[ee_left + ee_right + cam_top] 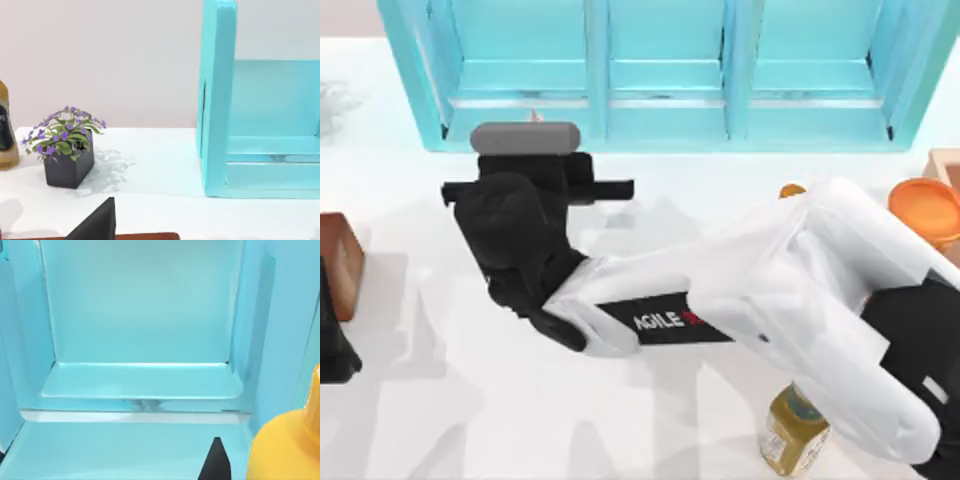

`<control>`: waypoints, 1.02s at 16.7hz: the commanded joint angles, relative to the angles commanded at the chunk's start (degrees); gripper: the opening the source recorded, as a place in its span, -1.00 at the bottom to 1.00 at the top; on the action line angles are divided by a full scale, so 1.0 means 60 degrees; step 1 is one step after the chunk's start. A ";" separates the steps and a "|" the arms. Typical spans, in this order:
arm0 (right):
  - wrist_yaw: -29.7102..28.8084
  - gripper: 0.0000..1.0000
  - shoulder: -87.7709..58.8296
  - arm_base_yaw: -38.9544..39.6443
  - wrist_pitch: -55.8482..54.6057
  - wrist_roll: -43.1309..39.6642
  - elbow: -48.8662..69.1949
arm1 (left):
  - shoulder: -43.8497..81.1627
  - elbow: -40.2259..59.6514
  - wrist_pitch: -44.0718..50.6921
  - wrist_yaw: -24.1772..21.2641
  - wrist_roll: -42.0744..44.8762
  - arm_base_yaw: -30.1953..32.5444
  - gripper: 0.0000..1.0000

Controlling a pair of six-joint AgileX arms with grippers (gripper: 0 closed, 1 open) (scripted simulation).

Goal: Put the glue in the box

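My right fingers (pixel 216 462), clamped on the glue (pixel 282 452), hold the small bottle at the mouth of the left compartment of the turquoise box (pixel 600 60), just above its floor. My left arm (pixel 332 350) sits parked at the counter's (pixel 440 420) left edge. The bottle is smooth, rounded yellow-orange plastic, likely slippery; the box walls are flat, rigid and faintly glossy. I judge it best to reach deeper past the front lip, lower until the base touches, then let go gently
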State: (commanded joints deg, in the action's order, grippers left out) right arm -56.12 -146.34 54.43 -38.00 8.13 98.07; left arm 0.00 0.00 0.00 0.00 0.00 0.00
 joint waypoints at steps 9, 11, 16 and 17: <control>0.0237 -1.00 0.0658 -0.0070 0.0601 -0.0186 0.0015 | 0.0000 0.0000 0.0000 0.0000 0.0000 0.0000 1.00; 0.0865 -1.00 0.1109 -0.0301 0.1017 -0.0771 0.0127 | 0.0000 0.0000 0.0000 0.0000 0.0000 0.0000 1.00; 0.3657 -1.00 0.2874 -0.1625 0.3124 -0.3615 0.0415 | 0.0000 0.0000 0.0000 0.0000 0.0000 0.0000 1.00; 0.4366 -1.00 0.3273 -0.2014 0.3700 -0.4375 0.0450 | 0.0000 0.0000 0.0000 0.0000 0.0000 0.0000 1.00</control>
State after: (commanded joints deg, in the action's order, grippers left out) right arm -29.92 -126.71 42.35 -15.80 -18.12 100.76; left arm 0.00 0.00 0.00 0.00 0.00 0.00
